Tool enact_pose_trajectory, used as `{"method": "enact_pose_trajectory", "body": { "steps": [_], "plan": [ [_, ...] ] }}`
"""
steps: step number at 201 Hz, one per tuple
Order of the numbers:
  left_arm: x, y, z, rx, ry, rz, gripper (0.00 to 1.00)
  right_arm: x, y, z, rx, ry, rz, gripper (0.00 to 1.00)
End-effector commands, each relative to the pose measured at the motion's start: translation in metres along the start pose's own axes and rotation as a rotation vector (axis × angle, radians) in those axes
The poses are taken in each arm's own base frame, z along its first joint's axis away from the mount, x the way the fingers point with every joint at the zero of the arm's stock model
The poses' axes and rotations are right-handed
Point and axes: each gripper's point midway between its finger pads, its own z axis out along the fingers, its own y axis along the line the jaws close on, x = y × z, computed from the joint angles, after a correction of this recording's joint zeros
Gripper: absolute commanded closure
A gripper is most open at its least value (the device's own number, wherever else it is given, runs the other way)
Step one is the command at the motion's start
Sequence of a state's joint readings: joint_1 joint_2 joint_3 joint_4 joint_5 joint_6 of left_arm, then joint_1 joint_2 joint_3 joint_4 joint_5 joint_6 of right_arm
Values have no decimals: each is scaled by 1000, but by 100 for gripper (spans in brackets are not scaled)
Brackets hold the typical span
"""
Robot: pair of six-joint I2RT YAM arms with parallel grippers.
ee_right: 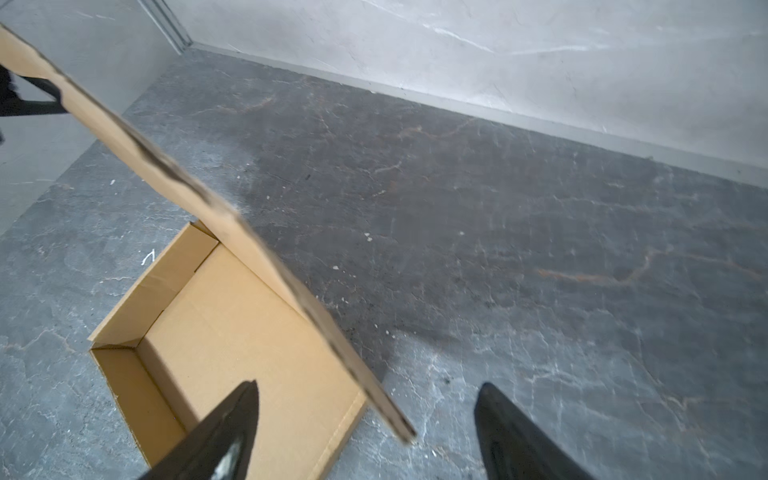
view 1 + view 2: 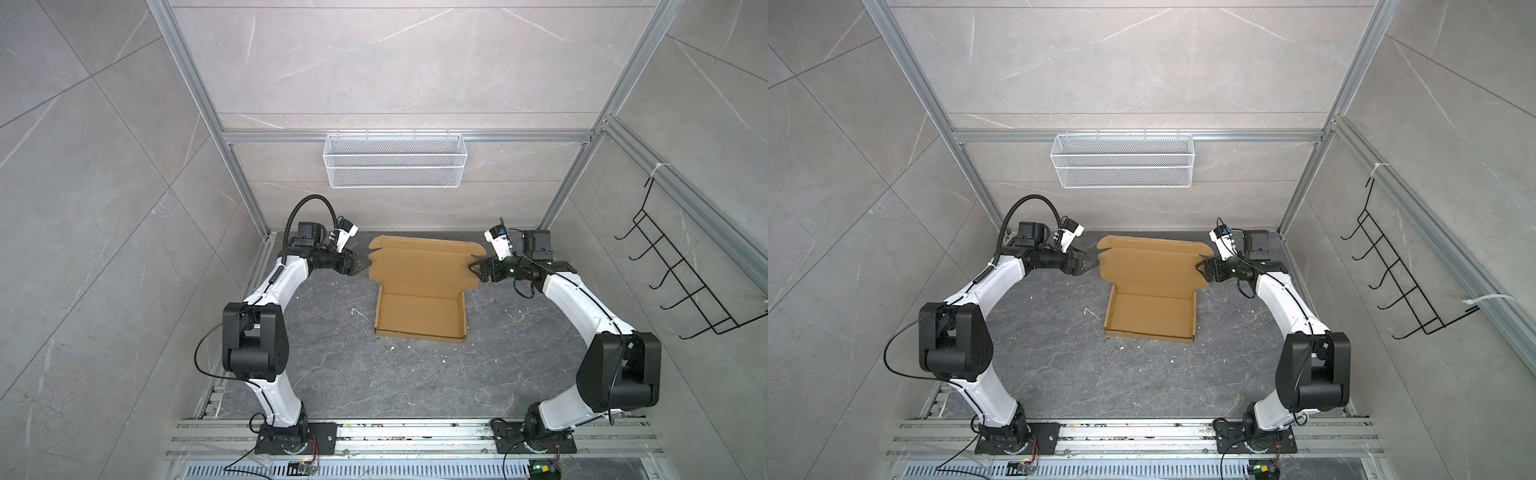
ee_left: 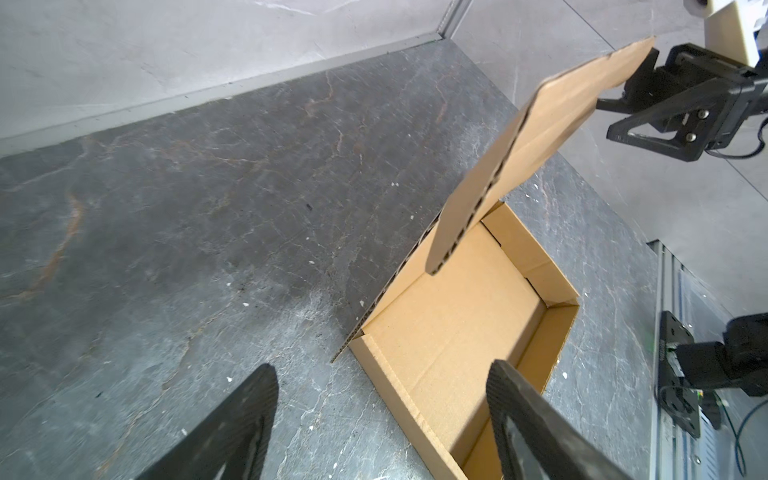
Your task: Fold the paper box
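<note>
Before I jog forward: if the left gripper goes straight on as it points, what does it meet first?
The raised lid, at its side edge, which likely passes between the jaws of the open left gripper; depth is unclear.

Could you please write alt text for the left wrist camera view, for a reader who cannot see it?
A brown paper box sits on a dark stone table, its tray open and its lid raised at a slant. The left gripper frames the foreground with jaws open and empty, and the right gripper is at the lid's far edge.
</note>
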State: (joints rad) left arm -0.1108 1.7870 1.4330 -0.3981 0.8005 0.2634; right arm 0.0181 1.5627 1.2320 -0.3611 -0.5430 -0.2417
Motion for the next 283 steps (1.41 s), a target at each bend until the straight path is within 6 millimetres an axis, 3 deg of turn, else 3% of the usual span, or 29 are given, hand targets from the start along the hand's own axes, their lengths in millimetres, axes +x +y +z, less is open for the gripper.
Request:
{"method": "enact_pose_trajectory", "body": {
  "steps": [1,123,171,234,265,283],
  "plan": [
    [-16,-12,3,69,-29,70,21,-4,4,5,-44,-4,-45,19],
    [-8,-16,40,64,42,124,33,3,9,16,-26,42,-74,41],
    [-4,-20,41,30,43,141,46,5,16,14,-10,45,-92,52],
    [2,-15,40,-59,54,161,73,15,23,16,4,58,-94,61],
    [0,-13,34,-99,45,156,75,15,26,17,3,57,-92,66],
    [2,-13,29,-116,52,145,70,17,26,17,4,60,-91,67]
  ]
}}
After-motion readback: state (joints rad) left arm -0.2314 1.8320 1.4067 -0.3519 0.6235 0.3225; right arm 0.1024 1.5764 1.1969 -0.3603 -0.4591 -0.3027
